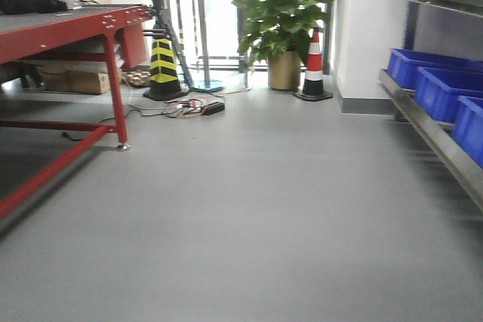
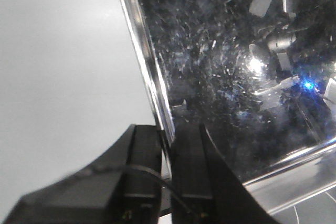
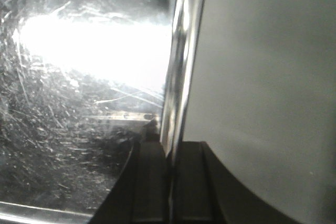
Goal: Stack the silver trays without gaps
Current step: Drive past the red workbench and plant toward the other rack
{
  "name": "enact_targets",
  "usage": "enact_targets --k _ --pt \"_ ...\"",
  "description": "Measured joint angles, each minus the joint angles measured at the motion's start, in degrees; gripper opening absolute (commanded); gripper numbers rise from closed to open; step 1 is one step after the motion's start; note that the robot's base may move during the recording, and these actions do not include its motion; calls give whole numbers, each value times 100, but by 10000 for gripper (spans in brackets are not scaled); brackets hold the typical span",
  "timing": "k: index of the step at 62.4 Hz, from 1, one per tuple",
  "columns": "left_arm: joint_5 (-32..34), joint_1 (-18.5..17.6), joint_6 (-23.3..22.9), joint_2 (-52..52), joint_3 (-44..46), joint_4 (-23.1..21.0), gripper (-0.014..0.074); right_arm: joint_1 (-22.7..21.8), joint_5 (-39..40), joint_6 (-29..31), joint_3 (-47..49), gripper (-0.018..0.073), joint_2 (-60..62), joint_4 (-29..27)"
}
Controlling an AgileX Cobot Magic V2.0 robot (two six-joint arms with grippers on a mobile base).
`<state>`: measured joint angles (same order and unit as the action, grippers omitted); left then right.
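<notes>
A silver tray [image 2: 220, 77] fills the left wrist view, its scratched shiny bottom reflecting lights. My left gripper [image 2: 167, 135] is shut on its left rim [image 2: 149, 72], one finger inside the tray and one outside. In the right wrist view the silver tray [image 3: 79, 103] shows a bright glare on its scratched bottom. My right gripper [image 3: 170, 148] is shut on the right rim [image 3: 181, 66], again with a finger on each side. Grey floor lies beyond both rims. Neither tray nor grippers appear in the front view.
The front view shows a grey floor [image 1: 249, 216], a red-framed table [image 1: 68, 35] at left, blue bins [image 1: 441, 88] on a steel shelf at right, two traffic cones [image 1: 313, 69], cables [image 1: 192, 105] and a potted plant [image 1: 283, 20] ahead.
</notes>
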<state>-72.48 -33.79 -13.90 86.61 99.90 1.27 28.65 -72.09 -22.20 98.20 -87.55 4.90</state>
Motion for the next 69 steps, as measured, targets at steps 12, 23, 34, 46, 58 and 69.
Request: enact_targets --k 12,23,34,46,58,69 --pt "0 0 0 0 0 0 -48 0 0 0 0 58 0 0" --pt "0 0 0 0 0 0 -48 0 0 0 0 58 0 0" --pt "0 0 0 0 0 0 -48 0 0 0 0 58 0 0" --pt "0 0 0 40 0 0 -48 0 0 0 0 58 0 12" --pt "0 0 0 86 0 0 -48 0 0 0 0 58 0 35" --pt "0 0 0 99 0 0 -48 0 0 0 0 58 0 35"
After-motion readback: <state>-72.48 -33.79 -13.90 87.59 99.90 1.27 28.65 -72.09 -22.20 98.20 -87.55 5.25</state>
